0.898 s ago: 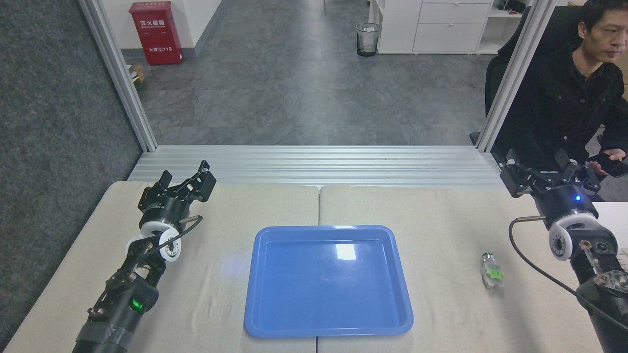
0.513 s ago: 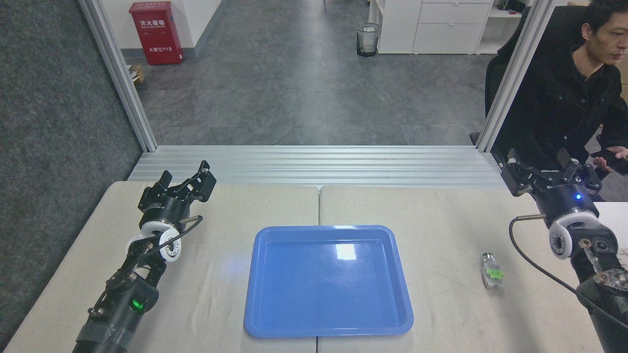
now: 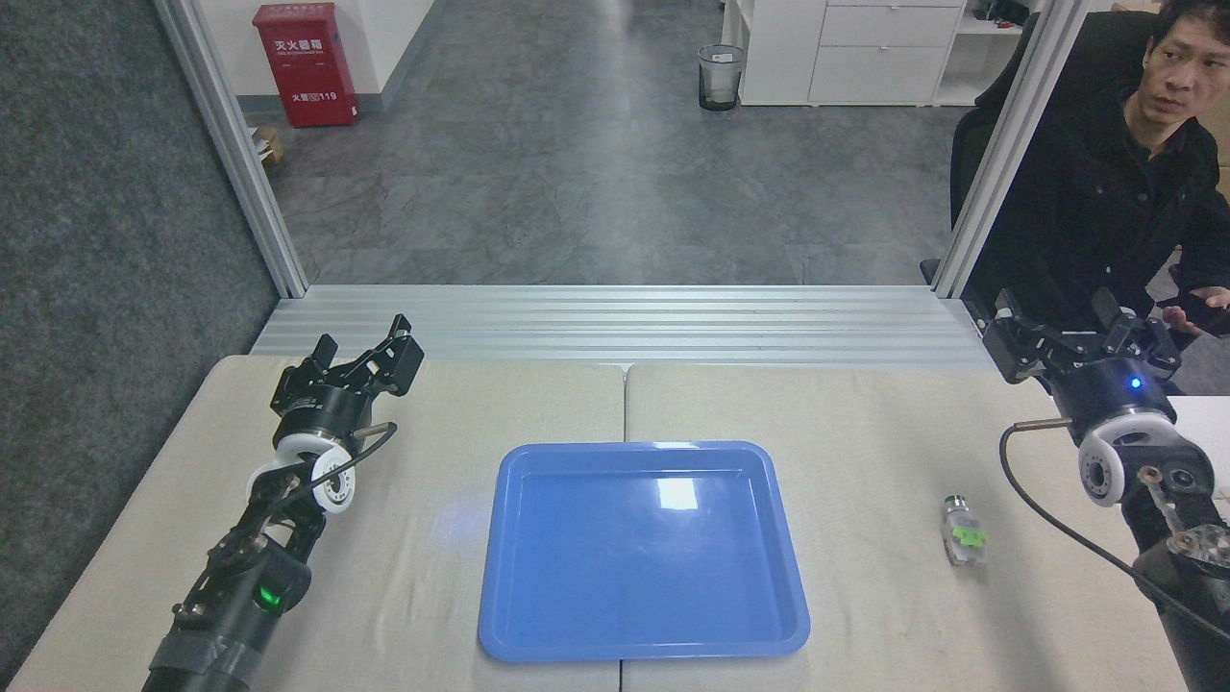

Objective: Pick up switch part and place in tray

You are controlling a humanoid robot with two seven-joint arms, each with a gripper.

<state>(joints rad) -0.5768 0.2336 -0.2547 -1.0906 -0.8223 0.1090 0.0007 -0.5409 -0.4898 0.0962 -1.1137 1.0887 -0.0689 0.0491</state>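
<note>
The switch part (image 3: 963, 531), a small whitish plastic piece with a green middle and a silver end, lies on the table to the right of the tray. The blue tray (image 3: 642, 550) sits in the middle of the table with nothing in it. My right gripper (image 3: 1067, 332) hovers open over the table's far right edge, well behind the switch part, with nothing between its fingers. At the far left of the table my left gripper (image 3: 363, 348) is held open, far from the part and holding nothing.
A person in dark clothes sits on a chair (image 3: 1115, 183) just beyond the right gripper, a hand (image 3: 1192, 308) close to it. An aluminium frame post (image 3: 999, 154) and a ribbed metal sill (image 3: 615, 322) border the table's far edge.
My right gripper has barely moved. The person has turned their head and shifted their hand. The left arm, tray and switch part are unchanged.
</note>
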